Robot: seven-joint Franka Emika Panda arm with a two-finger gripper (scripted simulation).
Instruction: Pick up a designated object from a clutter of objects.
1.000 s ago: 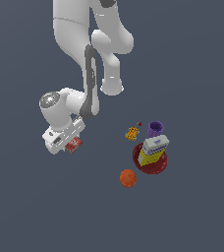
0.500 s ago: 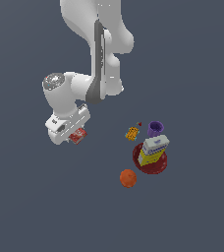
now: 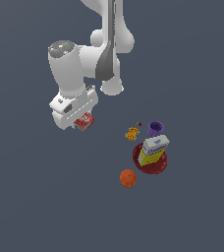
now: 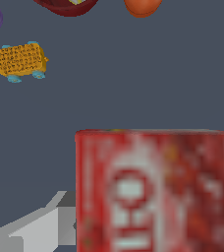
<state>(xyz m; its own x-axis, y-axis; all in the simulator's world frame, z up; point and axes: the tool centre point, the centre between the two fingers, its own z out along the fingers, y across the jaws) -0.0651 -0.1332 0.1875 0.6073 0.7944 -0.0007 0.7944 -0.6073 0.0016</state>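
While the gripper (image 3: 82, 119) pinches the red box (image 3: 85, 121) up in the air, well apart from the ball (image 3: 128, 178) and plate (image 3: 139, 160), it looks small, light and stiff, so holding its flat sides should work

red box (image 4: 153, 192) label blurred, nothing legible
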